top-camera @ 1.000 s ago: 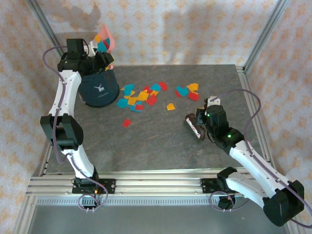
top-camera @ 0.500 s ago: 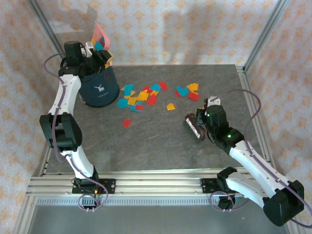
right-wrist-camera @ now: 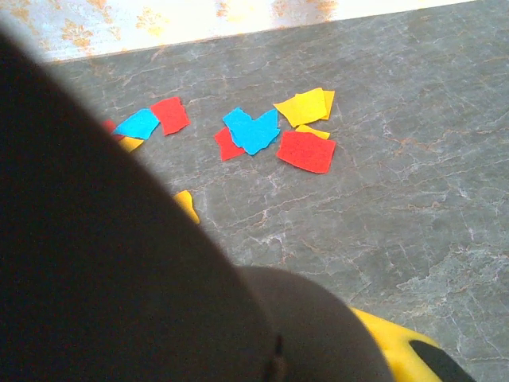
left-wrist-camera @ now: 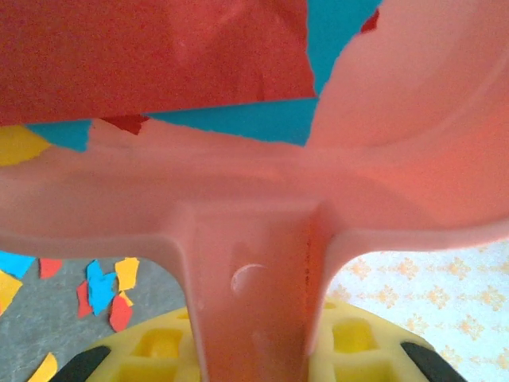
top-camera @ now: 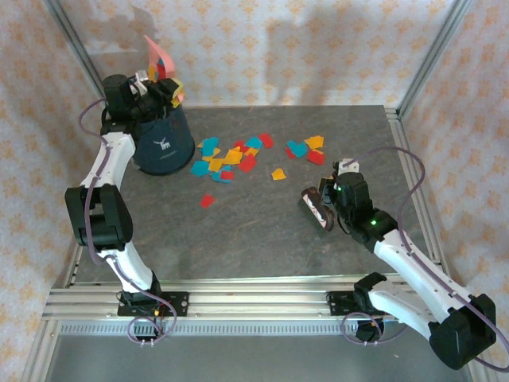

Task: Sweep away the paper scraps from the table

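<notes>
1. Tipping steeper than a second ago, the pink dustpan [top-camera: 157, 54] is now standing almost on end above the dark blue bin [top-camera: 165, 143]. The left wrist has turned further, while the right arm and its brush [top-camera: 316, 207] are staying where they were.
2. From the top view, the left arm is reaching up into the far-left corner with its elbow bent. The left gripper [top-camera: 151, 83] is clamping the dustpan's handle just over the bin's rim.
3. From the same view, the right arm is stretching low and forward from its base. The right gripper [top-camera: 334, 199] is closed on the brush, above the table [top-camera: 262, 231].
4. The paper scraps [top-camera: 238, 155] are lying in a loose cluster on the table between bin and brush, with one red piece sitting apart, nearer the arms.
5. At the left wrist, yellow fingers [left-wrist-camera: 159, 346] are pressing either side of the pink handle. Red and blue scraps are resting inside the pan, and more are showing on the grey surface below.
6. At the right wrist, a dark blurred shape, probably the brush, is covering the left half. Beyond it, red, blue and yellow scraps are lying flat on the table near the far wall [right-wrist-camera: 199, 16].
</notes>
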Action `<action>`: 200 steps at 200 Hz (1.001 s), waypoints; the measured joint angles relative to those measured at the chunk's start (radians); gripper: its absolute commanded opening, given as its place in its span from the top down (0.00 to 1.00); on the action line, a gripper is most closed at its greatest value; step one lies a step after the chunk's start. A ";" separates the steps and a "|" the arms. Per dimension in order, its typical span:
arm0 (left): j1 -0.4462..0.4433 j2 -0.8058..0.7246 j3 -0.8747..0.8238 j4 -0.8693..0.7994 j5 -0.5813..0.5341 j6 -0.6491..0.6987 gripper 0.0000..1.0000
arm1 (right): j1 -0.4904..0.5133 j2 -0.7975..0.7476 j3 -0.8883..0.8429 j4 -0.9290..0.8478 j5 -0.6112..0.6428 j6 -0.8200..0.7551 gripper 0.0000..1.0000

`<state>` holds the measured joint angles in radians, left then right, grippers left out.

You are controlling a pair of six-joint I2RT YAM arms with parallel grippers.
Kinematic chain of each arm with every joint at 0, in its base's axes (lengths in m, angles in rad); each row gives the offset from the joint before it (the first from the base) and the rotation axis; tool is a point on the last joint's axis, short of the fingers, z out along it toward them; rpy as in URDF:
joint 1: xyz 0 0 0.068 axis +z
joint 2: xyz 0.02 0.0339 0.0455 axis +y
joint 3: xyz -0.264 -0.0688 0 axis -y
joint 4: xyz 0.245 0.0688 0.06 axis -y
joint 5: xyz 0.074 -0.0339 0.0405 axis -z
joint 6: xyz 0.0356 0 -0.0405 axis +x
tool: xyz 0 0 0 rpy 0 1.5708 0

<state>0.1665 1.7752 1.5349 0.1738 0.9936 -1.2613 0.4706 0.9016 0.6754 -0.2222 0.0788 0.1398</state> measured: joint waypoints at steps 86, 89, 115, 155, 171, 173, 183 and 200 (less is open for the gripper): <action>0.006 0.000 -0.127 0.319 0.000 -0.272 1.00 | 0.000 0.000 -0.004 0.000 0.000 0.003 1.00; 0.006 0.000 -0.129 0.327 0.000 -0.279 1.00 | 0.000 0.000 -0.004 0.000 0.000 0.004 1.00; 0.006 0.000 -0.153 0.396 -0.005 -0.340 1.00 | 0.000 0.000 -0.005 0.001 0.000 0.006 1.00; 0.006 -0.001 -0.185 0.524 -0.010 -0.457 1.00 | 0.000 0.000 -0.005 0.001 0.000 0.007 1.00; 0.006 -0.001 -0.204 0.590 -0.019 -0.520 1.00 | 0.000 0.000 -0.005 0.001 0.000 0.007 1.00; 0.006 -0.001 -0.206 0.596 -0.021 -0.524 1.00 | 0.000 0.000 -0.005 0.001 0.000 0.007 1.00; 0.006 -0.001 -0.217 0.630 -0.029 -0.555 1.00 | 0.000 0.000 -0.005 0.001 0.000 0.006 1.00; 0.006 -0.001 -0.231 0.677 -0.037 -0.603 1.00 | 0.000 0.000 -0.005 0.001 0.000 0.007 1.00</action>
<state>0.1730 1.7741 1.3041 0.8509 0.9562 -1.8645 0.4706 0.9012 0.6708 -0.2214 0.0788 0.1467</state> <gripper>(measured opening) 0.240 0.253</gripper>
